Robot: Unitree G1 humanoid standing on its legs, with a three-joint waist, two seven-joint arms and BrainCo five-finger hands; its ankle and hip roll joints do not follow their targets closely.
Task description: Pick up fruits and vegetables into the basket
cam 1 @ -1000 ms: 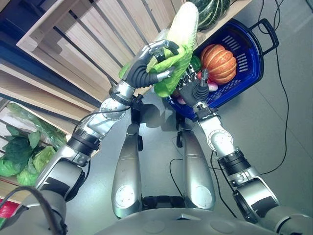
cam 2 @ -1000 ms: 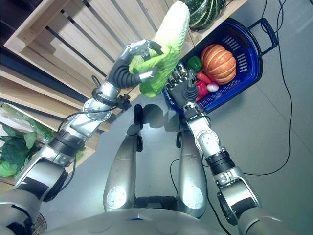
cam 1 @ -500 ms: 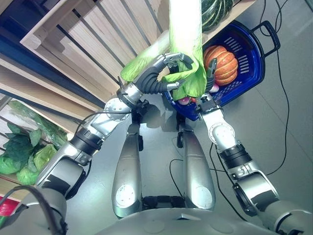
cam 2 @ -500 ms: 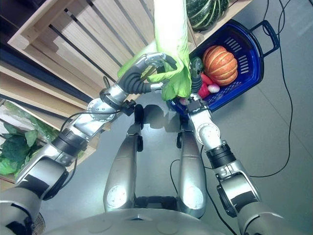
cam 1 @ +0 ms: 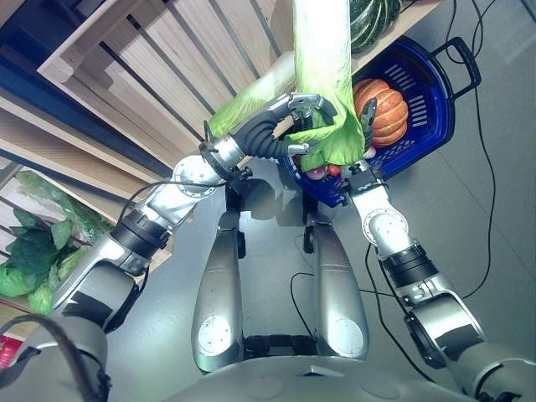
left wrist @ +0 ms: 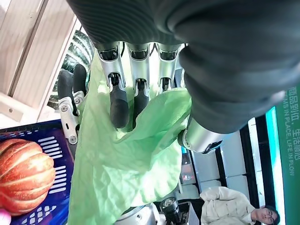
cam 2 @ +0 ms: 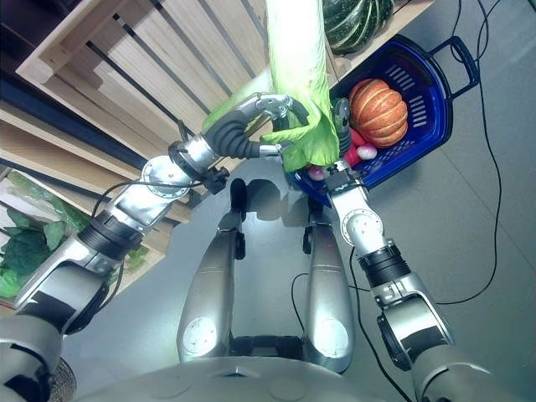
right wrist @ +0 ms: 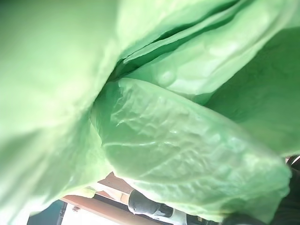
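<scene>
Long pale-green leafy cabbage is hanging above the near rim of the blue plastic basket with a black handle, its loose leaves pointing down and its white stalk end rising past the top of the view. The left hand is curling its fingers and thumb round the leafy lower part; the left wrist view shows dark fingertips pressing into the crinkled leaf. The right hand is sitting at the basket's near edge, mostly behind the cabbage leaves, and I cannot tell whether its fingers are straight or bent; its wrist view is looking straight into green leaf.

Inside the basket, a ribbed orange pumpkin is taking up the middle, with a small pink-and-white radish and something red beside it toward the near end. Just beyond the basket, a dark-green striped squash is resting on the pale wooden slatted shelf.

Doing this step well probably means carrying the cabbage further over the basket's open middle before letting go, since it is hanging over the rim and might tip out. Lowering it lengthwise alongside the pumpkin looks safest, as the grip is on soft leaves that could tear or slip.
</scene>
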